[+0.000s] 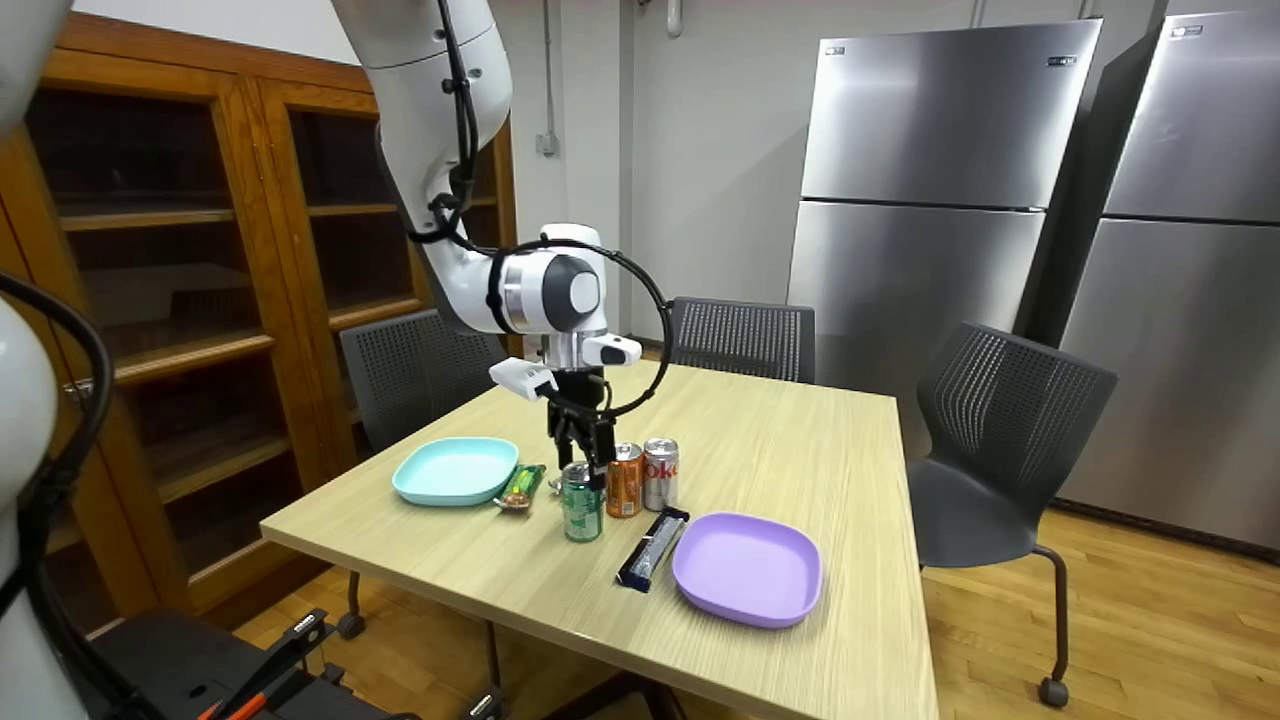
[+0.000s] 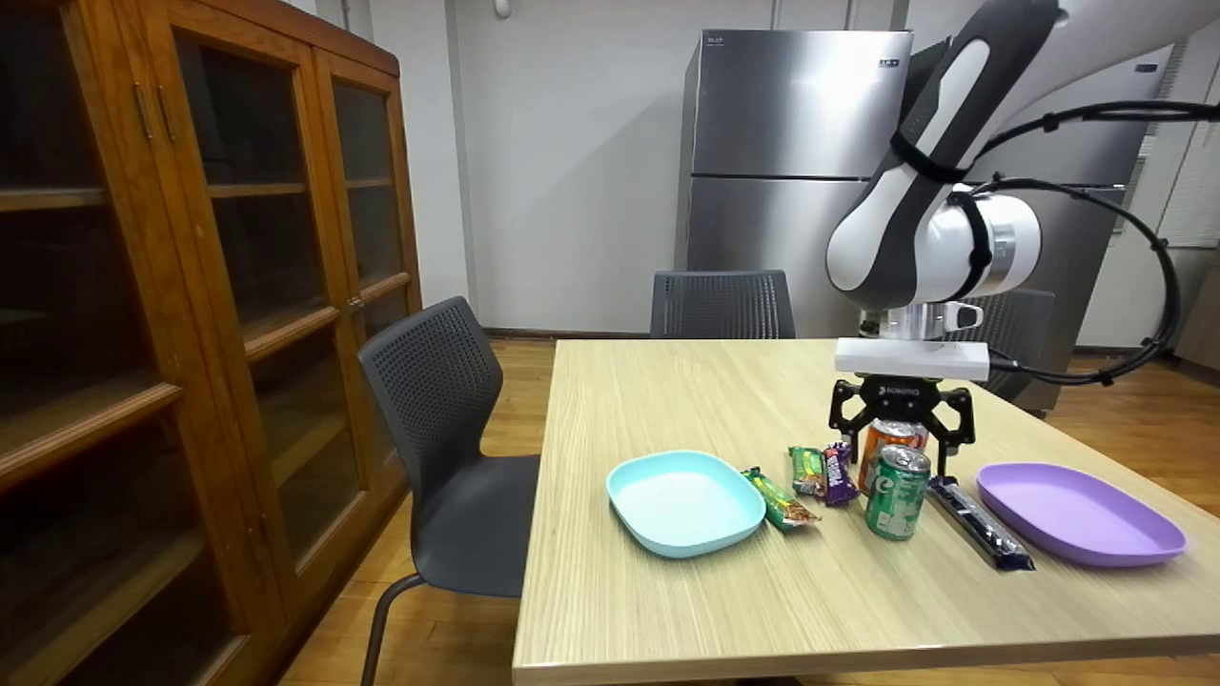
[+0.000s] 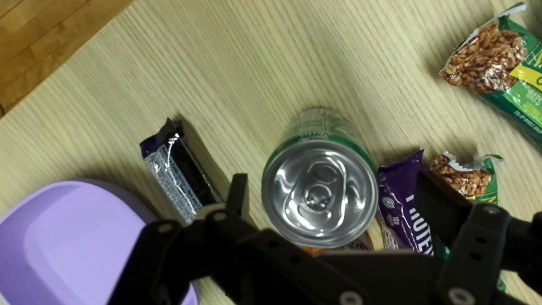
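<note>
My gripper [image 1: 583,472] is open, pointing down, near the top of an upright green can [image 1: 582,512]. In the wrist view my fingers [image 3: 336,195] stand on either side of the can's silver lid [image 3: 319,192], with gaps on both sides. How far the fingertips reach below the rim is unclear. An orange can [image 1: 625,482] and a silver Coke can [image 1: 661,478] stand upright behind the green can. In the wrist view a purple wrapped bar [image 3: 398,195] lies close to my right-hand finger. A dark bar [image 3: 182,169] lies on the other side.
A purple plate [image 1: 748,572] lies beside the dark bar. A light blue plate [image 2: 686,505] lies on the opposite side of the cans. Green granola packets [image 2: 782,500] lie between that plate and the cans. Dark chairs [image 1: 1000,450] stand around the wooden table [image 1: 800,430].
</note>
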